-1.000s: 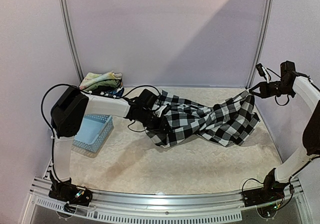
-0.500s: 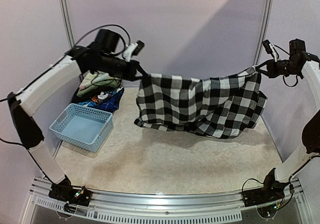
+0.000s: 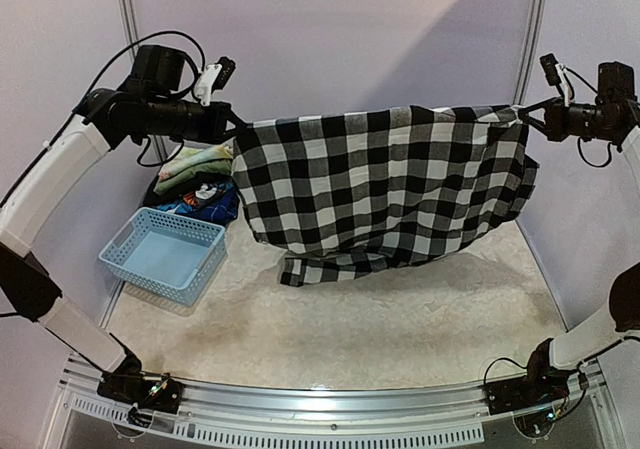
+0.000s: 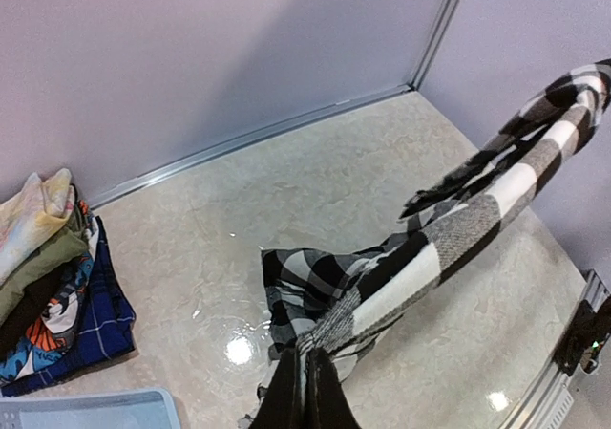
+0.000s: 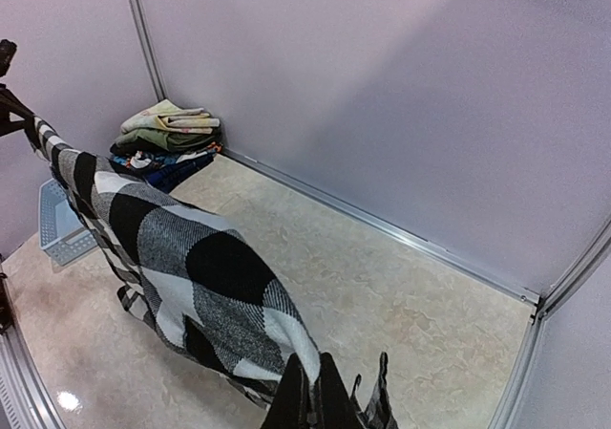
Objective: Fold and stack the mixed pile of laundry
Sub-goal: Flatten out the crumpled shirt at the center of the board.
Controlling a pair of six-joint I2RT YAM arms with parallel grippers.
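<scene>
Checked shirt (image 3: 380, 184) | stretched aloft, pinched by left gripper (image 3: 235, 126) and right gripper (image 3: 521, 117) | step: spreading | next: lay flat, fold

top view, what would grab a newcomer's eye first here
The black-and-white checked shirt strikes first: it hangs spread wide over the table, stretched between the left hand and the right hand, both shut on its upper edge. Next, in the far left corner, a small stack of folded garments sits behind a light blue basket.
</scene>
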